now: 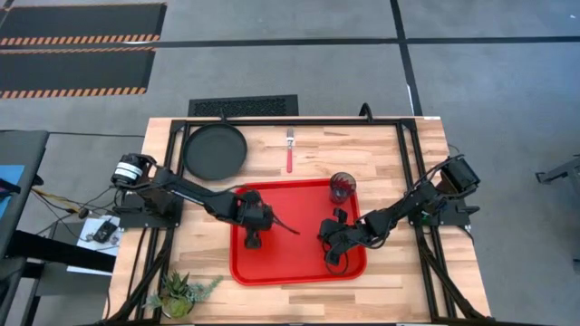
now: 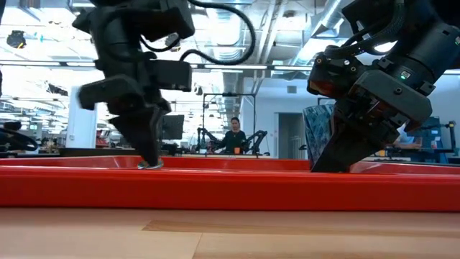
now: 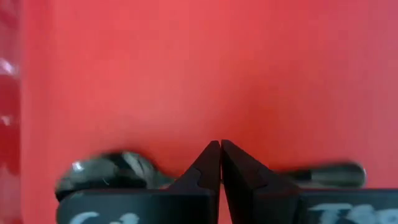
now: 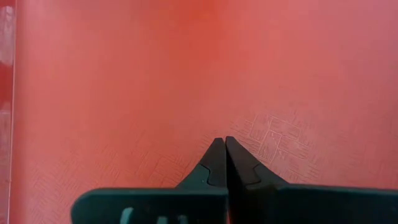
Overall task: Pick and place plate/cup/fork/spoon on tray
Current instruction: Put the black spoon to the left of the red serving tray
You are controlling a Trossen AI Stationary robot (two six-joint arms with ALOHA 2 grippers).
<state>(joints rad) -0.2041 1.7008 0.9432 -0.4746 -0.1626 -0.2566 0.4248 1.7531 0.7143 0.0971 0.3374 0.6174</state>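
Observation:
The red tray [image 1: 294,258] lies mid-table. The dark cup [image 1: 343,187] stands upright in its far right corner. The black plate [image 1: 216,151] and the red-handled fork [image 1: 290,149] lie flat on the wood beyond the tray. My left gripper [image 1: 255,239] is shut and points steeply down over the tray's left part. In the left wrist view the spoon is held crosswise in the shut fingers just above the tray floor, bowl [image 3: 106,171] on one side and handle end [image 3: 336,174] on the other. My right gripper [image 1: 333,263] is shut, low over the tray's right part, with nothing between its fingers [image 4: 214,162]. My left gripper [image 3: 221,144] has its shut fingers around the middle of the spoon, which runs crosswise behind the fingertips. The fingers themselves hide that stretch.
A small potted plant [image 1: 178,294] stands at the table's near left corner. Bare wood lies right of the tray and along the near edge. The tray's raised rim [image 2: 230,188] runs across the low view. People and desks show in the room beyond the table.

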